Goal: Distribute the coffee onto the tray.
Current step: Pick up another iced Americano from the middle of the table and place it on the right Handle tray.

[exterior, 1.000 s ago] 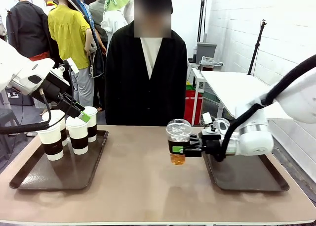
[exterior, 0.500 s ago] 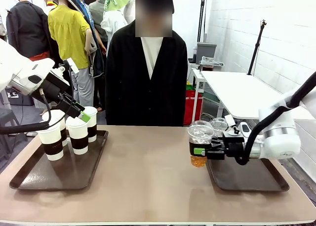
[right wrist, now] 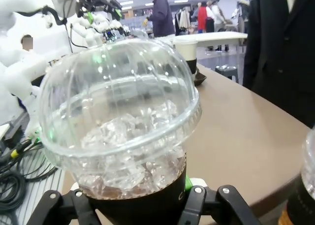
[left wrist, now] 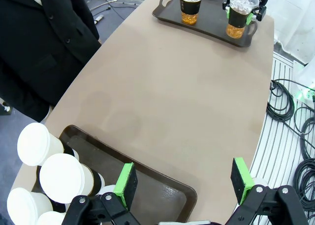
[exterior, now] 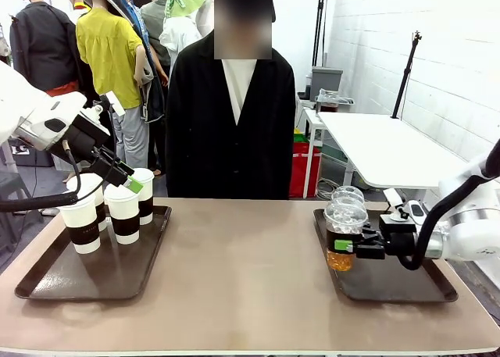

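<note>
Rightward travel of the right end effector [exterior: 349, 245] is carrying the clear iced cup [exterior: 344, 234] from the middle of the table [exterior: 234, 287] to a position over the near-left part of the right tray [exterior: 391, 283]; the left arm is holding the same pose as before. The right end effector's green-padded fingers are clamping the cup's dark sleeve. In the right wrist view the cup [right wrist: 120, 136] is showing a ribbed domed lid, a heap of ice cubes and brown liquid above the black sleeve. No writing on the cup or sleeve is legible.

A second clear cup [exterior: 348, 194] is standing on the right tray just beyond the held one; in the left wrist view both are showing amber liquid beneath dark sleeves, the standing one [left wrist: 190, 6] and the held one [left wrist: 239, 14].

The left end effector [left wrist: 184, 179], jaws standing apart and holding nothing, is hanging above the left tray [exterior: 47, 283], on the opposite side of the table from the right tray. White lidded paper cups [exterior: 125, 210] with dark brown sleeves are clustering on the left tray. A person in a black jacket [exterior: 230, 111] is standing at the table's far edge.
</note>
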Controlling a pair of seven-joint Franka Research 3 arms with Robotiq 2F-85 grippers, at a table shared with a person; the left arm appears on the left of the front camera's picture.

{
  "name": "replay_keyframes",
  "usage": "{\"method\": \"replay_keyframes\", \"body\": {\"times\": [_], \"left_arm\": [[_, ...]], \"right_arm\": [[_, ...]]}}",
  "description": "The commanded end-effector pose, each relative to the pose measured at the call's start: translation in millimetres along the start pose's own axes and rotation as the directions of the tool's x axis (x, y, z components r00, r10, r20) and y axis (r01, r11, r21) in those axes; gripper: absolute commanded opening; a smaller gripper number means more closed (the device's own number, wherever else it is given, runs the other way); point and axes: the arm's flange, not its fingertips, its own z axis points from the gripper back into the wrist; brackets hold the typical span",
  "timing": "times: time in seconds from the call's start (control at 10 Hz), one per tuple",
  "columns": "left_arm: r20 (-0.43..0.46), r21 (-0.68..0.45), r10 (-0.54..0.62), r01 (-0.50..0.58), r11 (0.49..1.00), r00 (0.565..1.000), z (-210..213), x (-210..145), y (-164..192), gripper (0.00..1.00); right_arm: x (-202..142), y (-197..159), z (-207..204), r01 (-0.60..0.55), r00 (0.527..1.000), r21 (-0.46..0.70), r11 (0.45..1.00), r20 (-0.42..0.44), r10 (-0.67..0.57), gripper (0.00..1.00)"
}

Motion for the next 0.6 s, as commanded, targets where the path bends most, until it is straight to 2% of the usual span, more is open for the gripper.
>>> {"method": "replay_keyframes", "body": {"times": [0.0,0.5], "left_arm": [[0.021,-0.018,-0.012,0.013,1.0,1.0,-1,-1,2,1.0],[0.021,-0.018,-0.012,0.013,1.0,1.0,-1,-1,2,1.0]], "right_arm": [[-5,-7,13,-0.019,1.0,0.012,1.0,0.012,0.019,0.62],[-30,-34,39,-0.03,0.999,0.006,1.0,0.027,0.029,0.62]]}}
